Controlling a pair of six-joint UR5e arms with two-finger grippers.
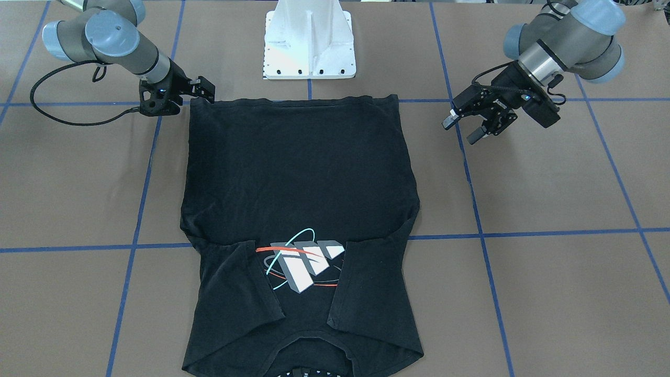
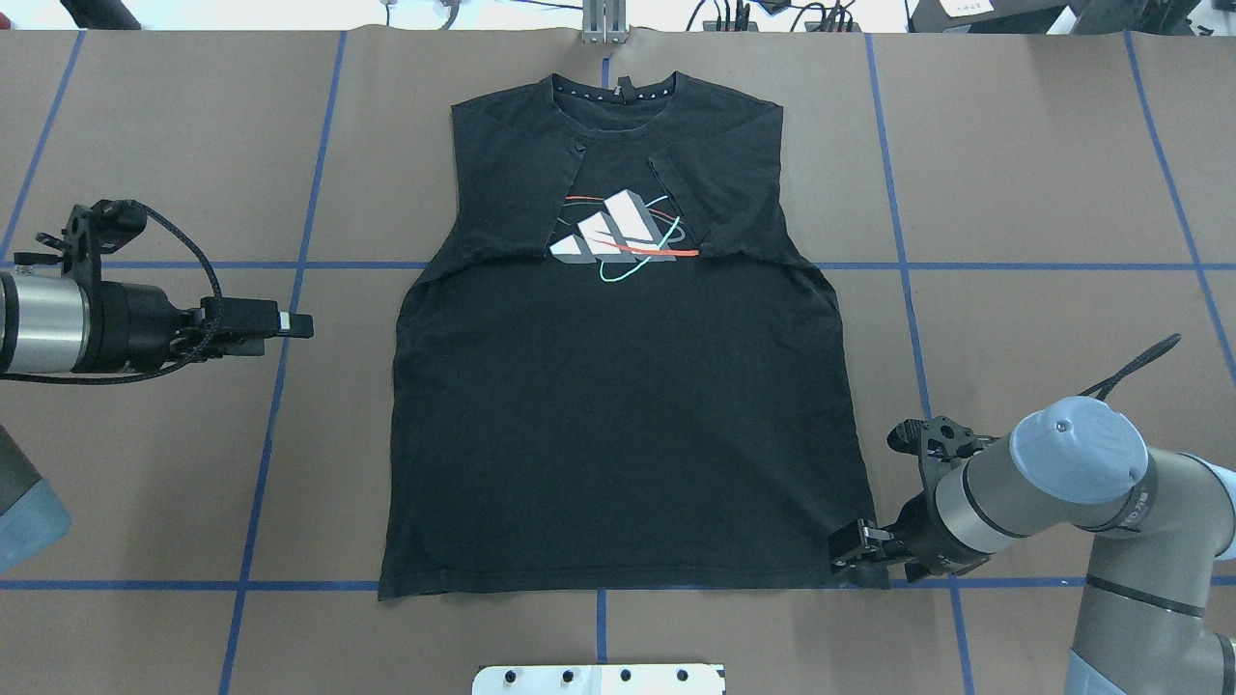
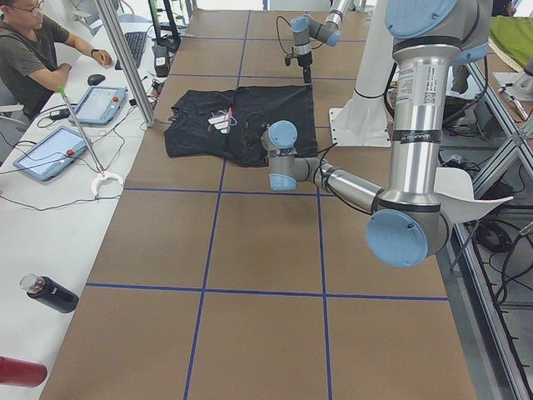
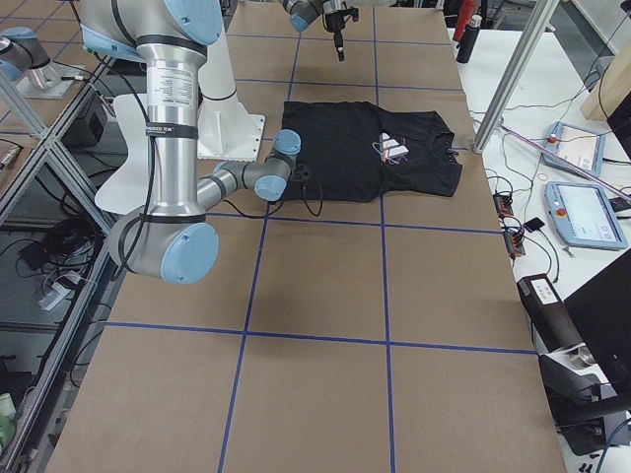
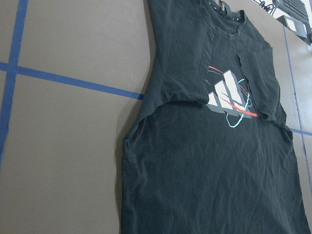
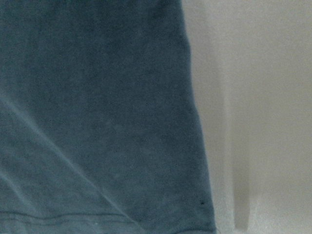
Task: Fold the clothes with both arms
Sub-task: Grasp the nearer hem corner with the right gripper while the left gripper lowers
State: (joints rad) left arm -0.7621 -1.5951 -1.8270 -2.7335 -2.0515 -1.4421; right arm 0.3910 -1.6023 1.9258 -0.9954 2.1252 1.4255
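Observation:
The black T-shirt (image 2: 618,415) lies flat and print-up on the brown table, collar away from the robot and both sleeves folded in beside the white-grey chest print (image 2: 618,232). My right gripper (image 2: 857,558) is low at the hem corner nearest its arm (image 1: 204,90), fingers apparently apart on either side of the corner, which lies flat. In the right wrist view only the dark cloth (image 6: 97,112) and its side edge show, very close. My left gripper (image 1: 461,129) hangs open well off the shirt's other side (image 2: 290,325), holding nothing. The left wrist camera shows the shirt (image 5: 209,165) from the side.
The white pedestal base (image 1: 310,39) stands just behind the hem. Blue tape lines (image 2: 299,264) grid the table. Beyond the table's far edge a person (image 3: 33,50) sits at a bench with tablets (image 3: 50,154), near a metal post (image 3: 125,62) and a bottle (image 3: 50,293).

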